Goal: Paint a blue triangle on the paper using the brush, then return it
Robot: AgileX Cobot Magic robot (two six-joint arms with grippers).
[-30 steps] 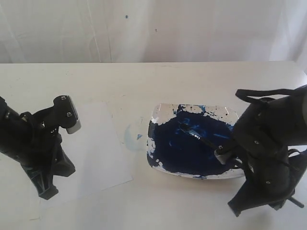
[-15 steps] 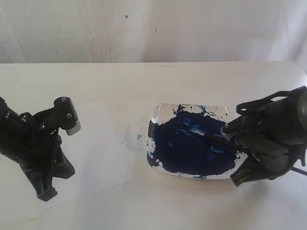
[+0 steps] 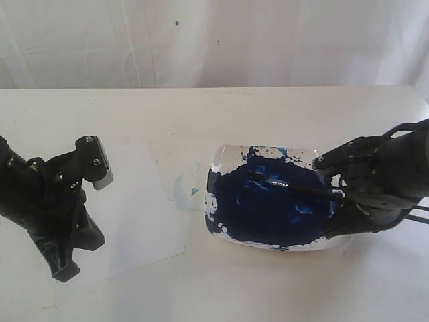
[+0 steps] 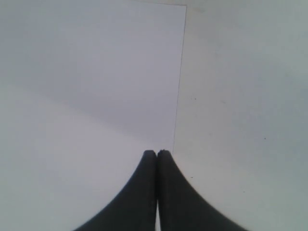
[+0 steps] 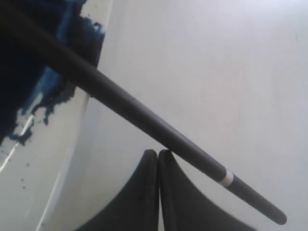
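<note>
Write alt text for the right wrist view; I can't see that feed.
A black brush lies diagonally from the blue paint on the white plate out over the table, its handle crossing just past the right gripper, whose jaws are shut with nothing between them.

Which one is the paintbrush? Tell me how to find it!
Look at the white table, then the square plate toward the right in the exterior view, filled with dark blue paint. The brush is the long thin black stick slanting across that paint, the only skinny straight thing there.
</note>
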